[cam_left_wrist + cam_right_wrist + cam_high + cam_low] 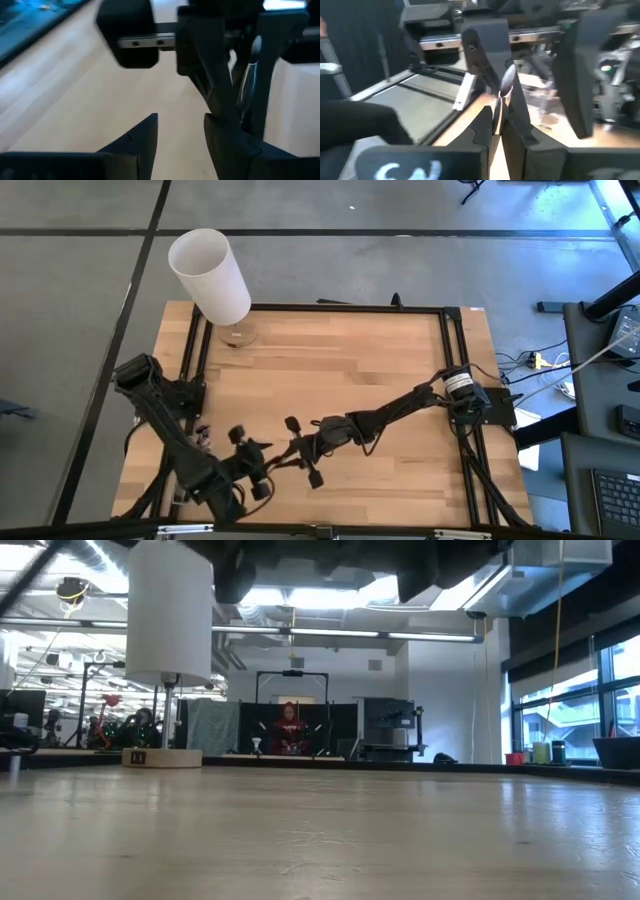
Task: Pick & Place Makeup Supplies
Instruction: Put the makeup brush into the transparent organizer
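The right pincer [498,120] is nearly shut on a thin makeup brush [507,82], which stands up between its fingertips; it hangs over the bench [380,380] near the front edge, towards the left. Facing it, the left pincer [181,131] stands open, its fingers apart and clear of the brush, so the handover looks done. Such a brush is probably light, stiff and slick along the handle, with soft bristles that would bend; the handle's middle is the place to hold. One brush shows here; others I cannot make out. One tall white cylinder [210,272] stands at the back-left corner.
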You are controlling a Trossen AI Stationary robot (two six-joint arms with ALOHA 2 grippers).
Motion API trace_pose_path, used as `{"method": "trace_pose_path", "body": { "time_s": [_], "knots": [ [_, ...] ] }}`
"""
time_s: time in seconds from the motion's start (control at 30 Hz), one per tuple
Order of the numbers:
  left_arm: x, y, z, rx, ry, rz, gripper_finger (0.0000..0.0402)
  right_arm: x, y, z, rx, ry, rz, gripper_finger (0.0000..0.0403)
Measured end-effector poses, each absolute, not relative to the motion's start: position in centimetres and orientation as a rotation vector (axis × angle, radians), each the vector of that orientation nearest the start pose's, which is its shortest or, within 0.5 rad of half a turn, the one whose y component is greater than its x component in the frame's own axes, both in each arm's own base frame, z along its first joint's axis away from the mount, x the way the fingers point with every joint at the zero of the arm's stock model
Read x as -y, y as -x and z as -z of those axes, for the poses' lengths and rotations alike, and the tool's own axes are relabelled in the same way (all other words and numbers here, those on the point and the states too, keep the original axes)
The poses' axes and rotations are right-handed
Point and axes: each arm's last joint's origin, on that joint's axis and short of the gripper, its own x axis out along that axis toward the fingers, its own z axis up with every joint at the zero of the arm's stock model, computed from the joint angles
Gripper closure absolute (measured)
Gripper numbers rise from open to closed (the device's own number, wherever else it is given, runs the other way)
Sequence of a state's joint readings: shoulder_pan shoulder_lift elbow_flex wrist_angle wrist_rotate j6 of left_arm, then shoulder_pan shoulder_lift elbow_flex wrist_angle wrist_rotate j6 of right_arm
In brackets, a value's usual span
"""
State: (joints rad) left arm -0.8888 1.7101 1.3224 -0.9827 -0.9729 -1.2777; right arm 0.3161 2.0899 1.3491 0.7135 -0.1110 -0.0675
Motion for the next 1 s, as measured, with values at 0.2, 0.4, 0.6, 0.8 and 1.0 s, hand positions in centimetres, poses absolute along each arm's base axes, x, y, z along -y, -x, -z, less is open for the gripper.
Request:
{"method": "trace_pose_path", "body": {
  "time_s": [0.2,0.4,0.6,0.8,1.0],
  "knots": [
    [23.7,-23.6,-24.5,-0.695,0.105,-0.398,0.0230,-14.8,-44.4,-20.8,-0.034,0.063,-0.441,0.0372],
    [24.3,-22.3,-24.3,-0.757,0.168,-0.398,0.0217,-12.6,-42.3,-22.4,0.019,0.068,-0.359,0.0371],
    [24.2,-21.2,-24.6,-0.675,0.141,-0.459,0.0217,-10.9,-40.1,-22.2,0.073,0.050,-0.340,0.0371],
    [23.7,-22.0,-25.1,-0.527,0.049,-0.503,0.0217,-10.6,-39.7,-21.9,0.095,0.028,-0.345,0.0371],
    [22.9,-24.1,-25.3,-0.518,0.017,-0.498,0.0217,-10.6,-39.7,-22.0,0.106,0.027,-0.350,0.0371]
  ]
}}
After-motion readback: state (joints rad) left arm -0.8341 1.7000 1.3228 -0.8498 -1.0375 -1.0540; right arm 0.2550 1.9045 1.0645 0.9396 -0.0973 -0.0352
